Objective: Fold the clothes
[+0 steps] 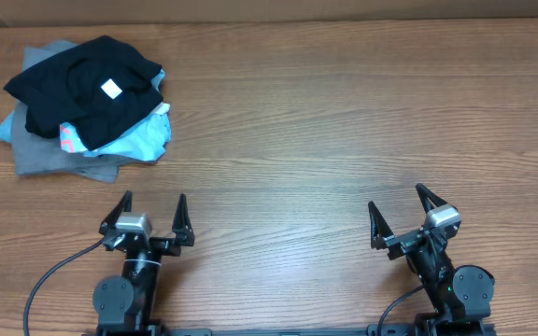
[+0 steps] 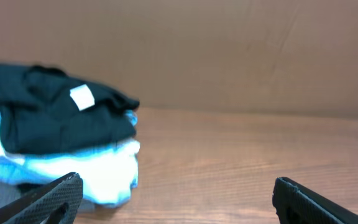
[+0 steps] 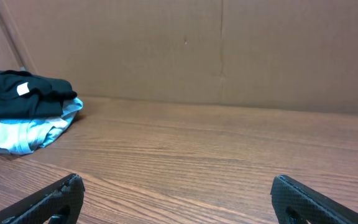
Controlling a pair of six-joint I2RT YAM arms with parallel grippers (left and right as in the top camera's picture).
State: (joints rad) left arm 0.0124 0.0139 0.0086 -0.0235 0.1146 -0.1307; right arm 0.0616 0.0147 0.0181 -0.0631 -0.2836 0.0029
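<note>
T-shirt (image 1: 73, 79) on top of tee (image 1: 143, 138), folded garment (image 1: 49, 163) prob. at btm, all at far-left of table (image 1: 344, 121)

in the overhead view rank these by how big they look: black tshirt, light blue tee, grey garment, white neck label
1. black T-shirt, largest
2-3. light blue tee and grey garment: only their edges show, too alike to rank
4. white neck label, smallest
</note>
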